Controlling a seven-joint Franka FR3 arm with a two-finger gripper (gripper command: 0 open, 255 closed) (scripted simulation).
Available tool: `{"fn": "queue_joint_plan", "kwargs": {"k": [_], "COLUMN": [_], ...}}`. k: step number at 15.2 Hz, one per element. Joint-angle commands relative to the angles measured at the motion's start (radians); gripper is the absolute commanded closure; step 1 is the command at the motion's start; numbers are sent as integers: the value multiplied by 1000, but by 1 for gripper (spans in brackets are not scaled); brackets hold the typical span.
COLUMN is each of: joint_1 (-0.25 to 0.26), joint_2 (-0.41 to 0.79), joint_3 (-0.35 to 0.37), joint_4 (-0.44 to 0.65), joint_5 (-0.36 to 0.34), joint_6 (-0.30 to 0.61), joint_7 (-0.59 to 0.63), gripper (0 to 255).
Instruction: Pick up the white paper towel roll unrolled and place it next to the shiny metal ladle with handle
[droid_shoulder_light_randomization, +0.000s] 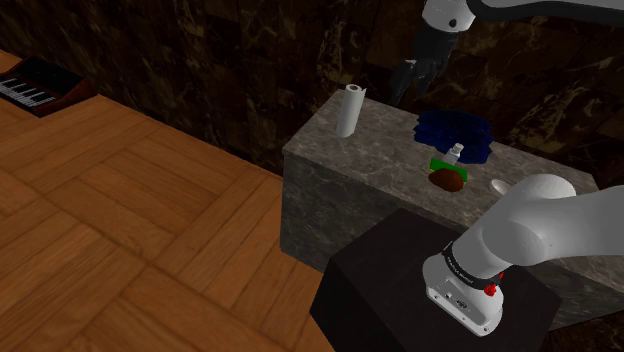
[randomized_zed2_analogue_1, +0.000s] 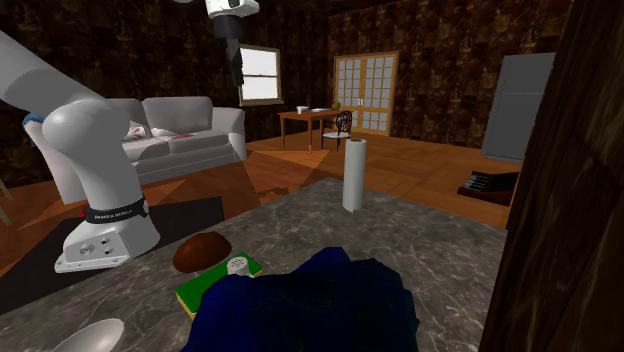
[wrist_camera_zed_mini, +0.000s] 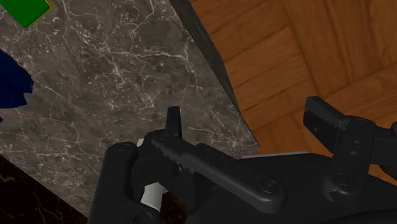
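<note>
The white paper towel roll (droid_shoulder_light_randomization: 349, 110) (randomized_zed2_analogue_1: 354, 174) stands upright near the corner of a dark marble counter (droid_shoulder_light_randomization: 380, 150). My black gripper (droid_shoulder_light_randomization: 409, 82) (randomized_zed2_analogue_1: 238, 66) hangs in the air above the counter, higher than the roll and off to the shoulder view's right of it. Its fingers (wrist_camera_zed_mini: 173, 121) stand apart, open, with nothing between them. Under the gripper (wrist_camera_zed_mini: 245, 118) lie the counter's edge and the wood floor. A small white patch (wrist_camera_zed_mini: 149, 191) peeks out behind one finger's linkage. The pale ladle (droid_shoulder_light_randomization: 500, 186) (randomized_zed2_analogue_1: 88, 338) lies on the counter near the arm's base.
A crumpled dark blue cloth (droid_shoulder_light_randomization: 452, 130) (randomized_zed2_analogue_1: 310, 305) lies mid-counter. Beside it a green pad (randomized_zed2_analogue_1: 215, 282) lies by a brown rounded object (droid_shoulder_light_randomization: 448, 180) and a small white bottle (droid_shoulder_light_randomization: 456, 152). The black stand (droid_shoulder_light_randomization: 400, 290) adjoins the counter. A piano (droid_shoulder_light_randomization: 40, 85) stands far off.
</note>
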Motion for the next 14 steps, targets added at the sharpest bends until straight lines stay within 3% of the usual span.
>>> {"fn": "queue_joint_plan", "kwargs": {"k": [1, 14], "joint_1": [0, -47], "joint_2": [0, 448], "joint_3": [0, -120], "joint_4": [0, 190], "joint_5": [0, -56], "joint_6": [0, 254], "joint_7": [0, -176], "gripper": [0, 0]}}
